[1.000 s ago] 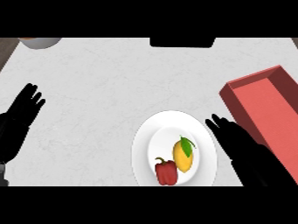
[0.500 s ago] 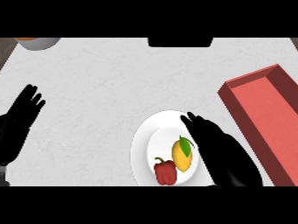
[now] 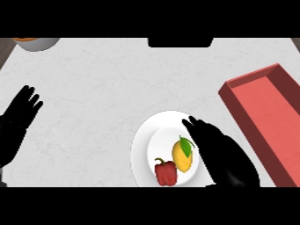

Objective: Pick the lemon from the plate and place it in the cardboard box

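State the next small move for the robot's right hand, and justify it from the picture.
Probably ease the right hand a little left and curl its fingers round the lemon: the hand is open above the plate, just right of the lemon, which lies unheld beside a red pepper.

Bright, even light; pale counter (image 3: 107,88) uniformly lit; box (image 3: 269,118) side walls darker than floor.

No readable text (none anywhere)
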`<state>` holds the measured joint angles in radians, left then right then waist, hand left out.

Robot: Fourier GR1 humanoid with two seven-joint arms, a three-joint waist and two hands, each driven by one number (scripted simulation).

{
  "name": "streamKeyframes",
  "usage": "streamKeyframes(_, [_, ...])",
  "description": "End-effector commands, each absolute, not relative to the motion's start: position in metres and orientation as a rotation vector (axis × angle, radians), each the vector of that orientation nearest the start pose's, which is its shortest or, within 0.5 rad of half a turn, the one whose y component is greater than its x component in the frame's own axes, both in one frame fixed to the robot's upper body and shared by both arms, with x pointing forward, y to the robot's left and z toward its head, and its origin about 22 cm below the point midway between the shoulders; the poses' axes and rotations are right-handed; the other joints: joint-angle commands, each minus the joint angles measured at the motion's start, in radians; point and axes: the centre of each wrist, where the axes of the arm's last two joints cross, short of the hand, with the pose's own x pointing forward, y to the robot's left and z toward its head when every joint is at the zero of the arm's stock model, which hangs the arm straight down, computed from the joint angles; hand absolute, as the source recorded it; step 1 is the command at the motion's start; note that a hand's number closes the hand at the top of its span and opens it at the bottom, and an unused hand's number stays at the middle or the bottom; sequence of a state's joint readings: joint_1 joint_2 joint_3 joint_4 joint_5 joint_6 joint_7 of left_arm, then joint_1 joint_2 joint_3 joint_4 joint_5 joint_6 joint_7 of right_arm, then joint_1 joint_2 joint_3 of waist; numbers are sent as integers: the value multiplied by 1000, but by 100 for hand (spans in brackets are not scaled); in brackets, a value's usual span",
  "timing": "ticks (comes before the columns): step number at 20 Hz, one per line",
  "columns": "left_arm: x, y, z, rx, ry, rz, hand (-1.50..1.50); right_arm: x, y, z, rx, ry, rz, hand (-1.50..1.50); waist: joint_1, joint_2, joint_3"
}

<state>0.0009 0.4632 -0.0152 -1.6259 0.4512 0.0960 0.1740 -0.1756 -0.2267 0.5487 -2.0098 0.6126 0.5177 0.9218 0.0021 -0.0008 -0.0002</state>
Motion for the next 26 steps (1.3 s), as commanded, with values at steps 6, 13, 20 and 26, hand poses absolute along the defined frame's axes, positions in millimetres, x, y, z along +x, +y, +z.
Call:
streamKeyframes(6, [248,325,55,57,-1430,28,0,210,-123,133,-614,-1064,1258,-150,-1,0,0])
streamKeyframes(13, [243,323,46,33,-1444,35,0,211,-105,110,-657,-1015,1295,-150,-1,1,0])
streamKeyframes(20, [244,318,49,41,-1437,46,0,235,-114,110,-649,-989,1296,-150,-1,1,0])
streamKeyframes(26, [247,323,67,74,-1435,62,0,223,-99,91,-692,-954,1294,-150,-2,0,0])
